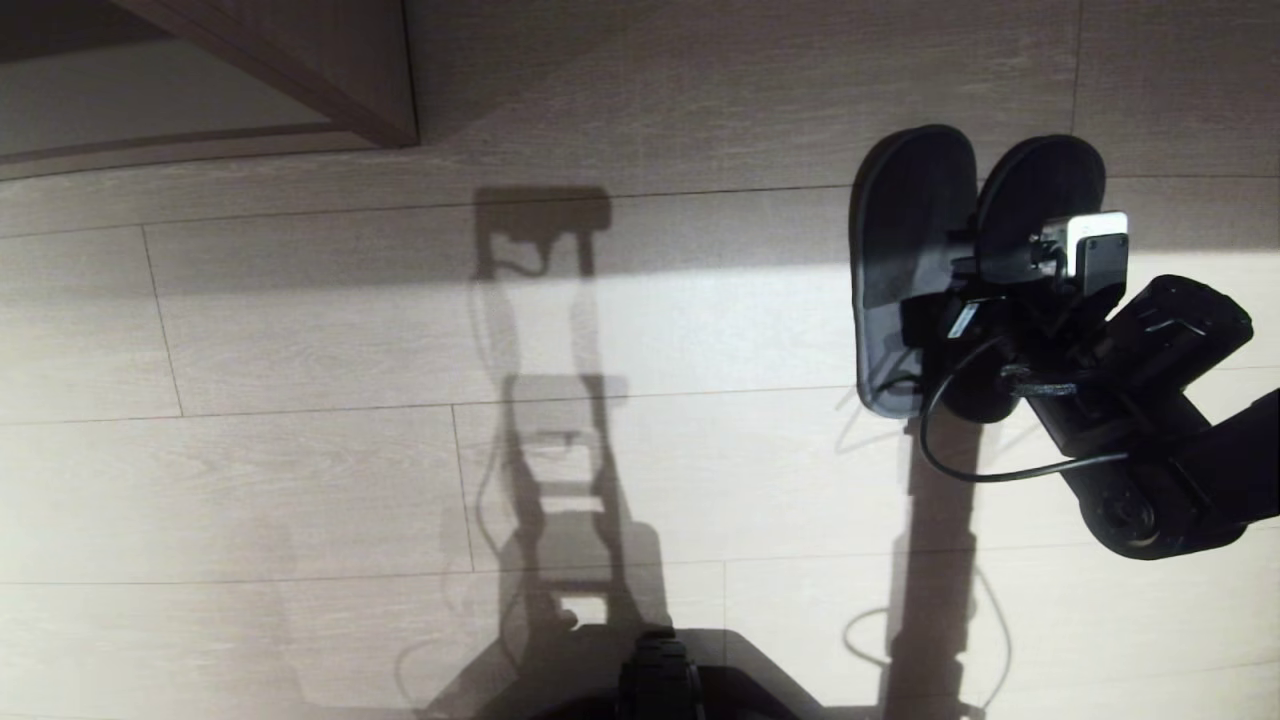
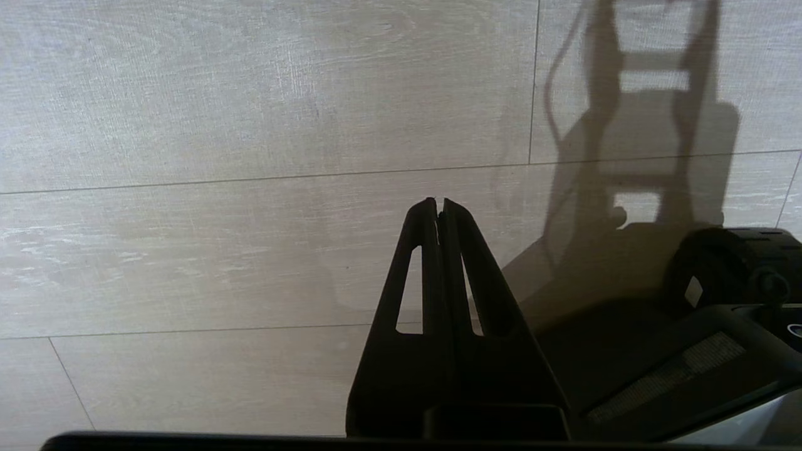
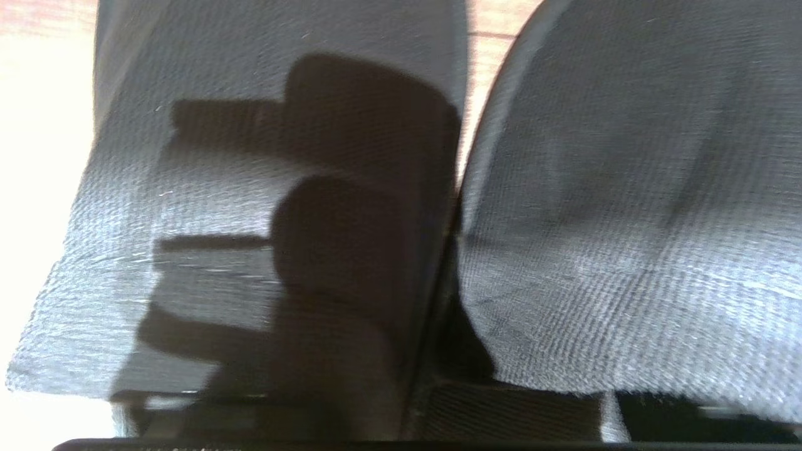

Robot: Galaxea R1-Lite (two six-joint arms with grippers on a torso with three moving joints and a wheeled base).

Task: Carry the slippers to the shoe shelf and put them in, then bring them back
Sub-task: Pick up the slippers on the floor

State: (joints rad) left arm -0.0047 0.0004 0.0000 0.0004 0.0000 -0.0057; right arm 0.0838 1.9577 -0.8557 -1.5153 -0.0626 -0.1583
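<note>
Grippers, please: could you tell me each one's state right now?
Left gripper: shut, holding nothing.
Right gripper: down at the slippers; open or shut cannot be told.

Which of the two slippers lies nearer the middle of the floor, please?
The left slipper, whose whole length shows; the right slipper is half hidden under the right gripper.

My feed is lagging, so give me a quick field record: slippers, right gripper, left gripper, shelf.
slippers: pair lying side by side on the wood floor, at the robot's right
right gripper: down over the pair, around the straps; fingers hidden, grip not confirmed
left gripper: shut, holding nothing, over bare floor
shelf: brown wooden furniture corner at far left; cannot tell if it is the shelf
</note>
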